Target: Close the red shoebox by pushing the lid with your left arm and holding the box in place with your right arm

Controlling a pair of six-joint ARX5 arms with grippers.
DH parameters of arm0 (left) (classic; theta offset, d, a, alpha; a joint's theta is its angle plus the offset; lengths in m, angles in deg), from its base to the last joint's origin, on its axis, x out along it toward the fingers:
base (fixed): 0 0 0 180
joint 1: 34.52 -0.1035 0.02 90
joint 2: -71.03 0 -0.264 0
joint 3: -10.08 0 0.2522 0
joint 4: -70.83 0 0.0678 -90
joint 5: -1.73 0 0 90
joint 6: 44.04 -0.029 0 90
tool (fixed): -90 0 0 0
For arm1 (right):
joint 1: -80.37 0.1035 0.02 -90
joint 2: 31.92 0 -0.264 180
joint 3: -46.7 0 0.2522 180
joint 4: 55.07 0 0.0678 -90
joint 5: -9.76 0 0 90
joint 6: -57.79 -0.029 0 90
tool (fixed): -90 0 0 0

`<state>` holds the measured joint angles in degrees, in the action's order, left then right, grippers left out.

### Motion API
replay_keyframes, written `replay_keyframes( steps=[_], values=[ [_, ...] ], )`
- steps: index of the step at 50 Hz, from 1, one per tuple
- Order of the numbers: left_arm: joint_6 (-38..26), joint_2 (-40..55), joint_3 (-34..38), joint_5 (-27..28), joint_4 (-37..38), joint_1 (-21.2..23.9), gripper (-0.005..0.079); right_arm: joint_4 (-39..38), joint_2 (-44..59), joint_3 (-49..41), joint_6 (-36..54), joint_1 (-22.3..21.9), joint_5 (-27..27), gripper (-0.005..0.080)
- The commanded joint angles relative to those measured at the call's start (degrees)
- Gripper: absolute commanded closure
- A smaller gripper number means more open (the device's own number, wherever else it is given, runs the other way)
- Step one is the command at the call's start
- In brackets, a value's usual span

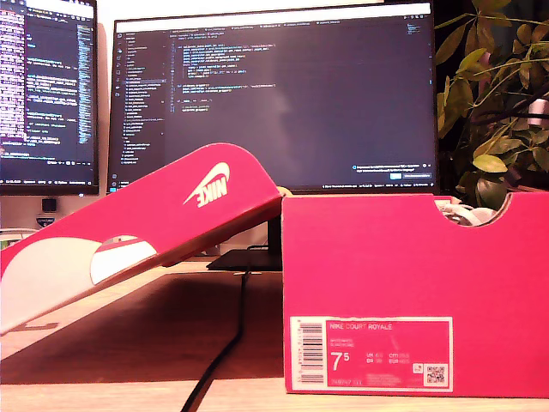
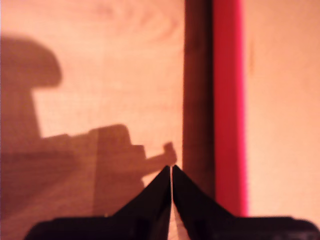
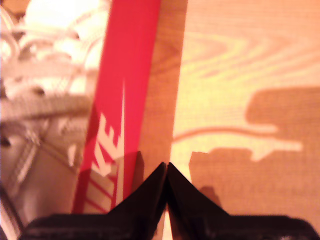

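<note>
hovering my first gripper and second gripper over the table, both pressed together (blunt for pushing). box open, lid flopped toward exterior view's left.

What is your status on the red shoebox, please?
Both grippers shut, empty. Red cardboard shoebox open, lid tilted back. Nothing obstructing.

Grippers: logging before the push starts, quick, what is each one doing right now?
My first gripper: jaws shut, empty, over the wooden table.
My second gripper: jaws shut, empty, beside the red cardboard shoebox.
</note>
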<state>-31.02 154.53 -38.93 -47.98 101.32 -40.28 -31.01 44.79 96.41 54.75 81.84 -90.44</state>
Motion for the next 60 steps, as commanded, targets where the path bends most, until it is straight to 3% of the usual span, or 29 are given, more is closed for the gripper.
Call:
replay_keyframes(
  steps=[1,19,31,60],
  values=[
    [-1.03,2.12,-0.13,1.6,-0.07,-0.02,0.0762,-0.66,0.39,0.59,0.33,-0.09,-0.55,0.0764],
    [-0.96,5.81,-0.46,6.6,-2.01,2.64,0.0762,-1.68,3.58,0.59,0.5,0.17,-2.93,0.0764],
    [-0.37,6.14,-0.46,8.9,-1.99,5.03,0.0762,-3.96,5.97,0.59,0.48,2.58,-2.95,0.0765],
    [0.02,4.37,-4.92,17.27,-1.75,5.01,0.0762,-4.68,7.15,0.59,0.48,6.75,-3.04,0.0764]
  ],
)
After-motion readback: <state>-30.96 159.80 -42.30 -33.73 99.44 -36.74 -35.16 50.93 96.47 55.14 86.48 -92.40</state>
